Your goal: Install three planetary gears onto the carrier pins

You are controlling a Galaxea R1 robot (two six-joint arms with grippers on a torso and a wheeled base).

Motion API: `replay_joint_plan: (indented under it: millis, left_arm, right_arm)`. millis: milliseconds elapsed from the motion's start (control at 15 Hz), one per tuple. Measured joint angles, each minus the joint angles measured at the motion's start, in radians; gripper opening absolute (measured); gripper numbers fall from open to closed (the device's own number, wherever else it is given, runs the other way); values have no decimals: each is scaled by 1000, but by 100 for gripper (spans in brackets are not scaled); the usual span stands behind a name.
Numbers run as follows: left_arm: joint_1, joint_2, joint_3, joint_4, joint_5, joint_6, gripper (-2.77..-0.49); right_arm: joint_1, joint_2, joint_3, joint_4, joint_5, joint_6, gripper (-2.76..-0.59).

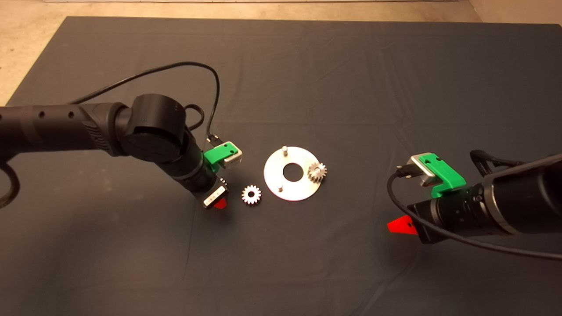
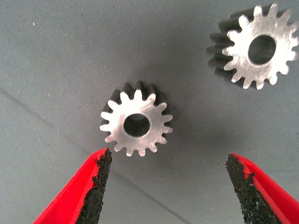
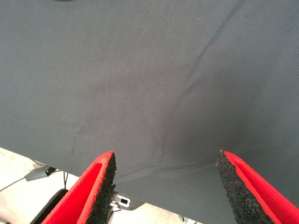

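You can see a big dark mat (image 1: 351, 87) spread flat, with soft creases running across it. Past its far edge and at its top left corner there is pale floor (image 1: 26, 39). From the right wrist view, you can see a small grey box (image 3: 39, 174) with a wire lying on the floor.

Left gripper (image 2: 168, 186) spread wide, angled downward, right gripper (image 3: 166, 186) partly open, held higher
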Motion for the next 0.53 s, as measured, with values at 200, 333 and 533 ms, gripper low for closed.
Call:
replay_joint_plan:
  millis: [200, 333, 533]
  left_arm:
    - [0, 0, -12, 0, -2, 0, -151]
    - [1, 4, -12, 0, -3, 0, -151]
    - [3, 4, -17, 0, -6, 0, -151]
  right_arm:
    - [0, 0, 0, 0, 0, 0, -175]
    - [0, 0, 0, 0, 0, 0, -175]
    - [0, 0, 0, 0, 0, 0, -175]
